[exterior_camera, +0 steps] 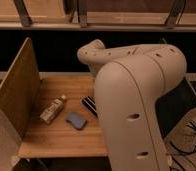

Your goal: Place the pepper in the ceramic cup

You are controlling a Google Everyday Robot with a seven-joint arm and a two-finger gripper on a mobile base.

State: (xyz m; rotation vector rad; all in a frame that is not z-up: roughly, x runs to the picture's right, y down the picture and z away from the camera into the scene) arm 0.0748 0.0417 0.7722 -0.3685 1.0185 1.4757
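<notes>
My big cream arm [136, 95] fills the right half of the camera view and covers the right side of the wooden table [61, 135]. My gripper is hidden behind the arm. The pepper is hidden or out of view. The ceramic cup is hidden or out of view.
A cream white-capped bottle [53, 109] lies on the table's left side. A grey-blue flat thing [76, 120] lies near the middle. A black rectangular block [89, 105] pokes out beside the arm. A wooden panel [16, 92] stands along the table's left edge. Cables [188, 137] lie on the floor at right.
</notes>
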